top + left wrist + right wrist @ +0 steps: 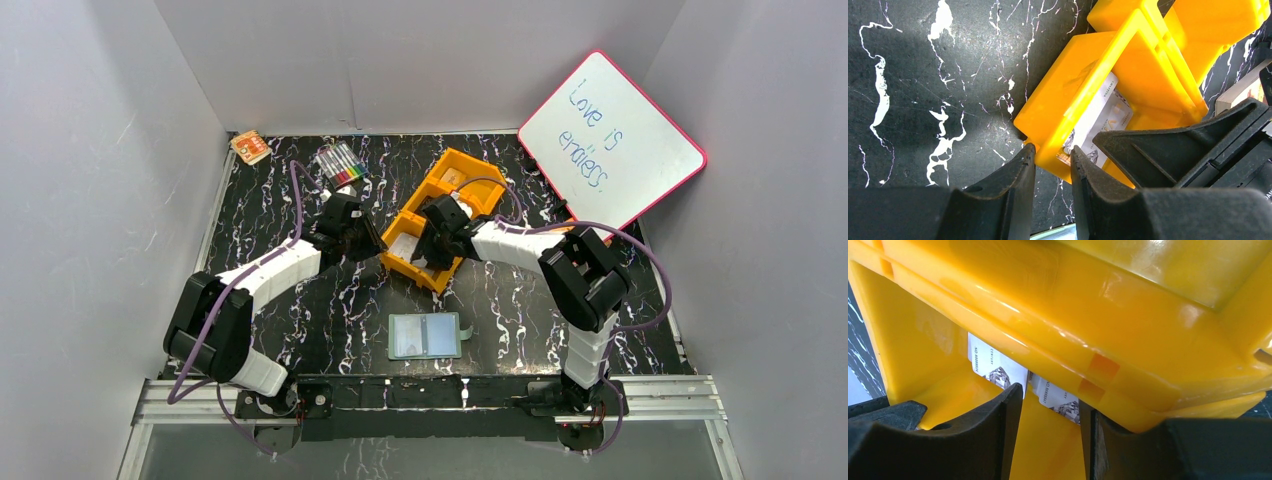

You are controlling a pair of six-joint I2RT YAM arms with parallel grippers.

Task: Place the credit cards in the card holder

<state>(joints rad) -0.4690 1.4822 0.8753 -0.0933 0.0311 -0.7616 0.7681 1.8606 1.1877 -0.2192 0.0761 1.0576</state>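
Observation:
The credit cards (995, 367) lie flat in the near compartment of an orange tray (470, 170); they also show as pale cards (1100, 117) in the left wrist view. My right gripper (1050, 396) reaches into that compartment, open, with a card's (1060, 399) edge just beyond its fingertips. My left gripper (1052, 152) is shut on the tray's near-left wall (1058, 150), one finger outside and one inside. The card holder (425, 335) lies unfolded near the table's front edge, away from both grippers.
A pink-rimmed whiteboard (610, 140) leans at the back right. A pack of coloured markers (340, 163) and a small orange box (250, 147) lie at the back left. Grey walls enclose the black marbled table (300, 320).

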